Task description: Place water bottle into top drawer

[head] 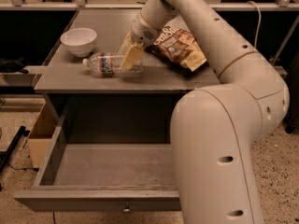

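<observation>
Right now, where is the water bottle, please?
The water bottle lies on its side on the grey table, left of centre in the camera view, just in front of the white bowl, with the gripper at its base end.

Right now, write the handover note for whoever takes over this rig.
Gripper: down at the water bottle, over its base end; grasp not confirmed.
Water bottle: lying on its side on the grey table, cap pointing left, between the white bowl and the chip bag.
Top drawer: pulled open below the table, bottle not in it.
Done: drawer open, gripper at the bottle.
Left: secure the grasp, lift, carry down to the drawer, release.
</observation>
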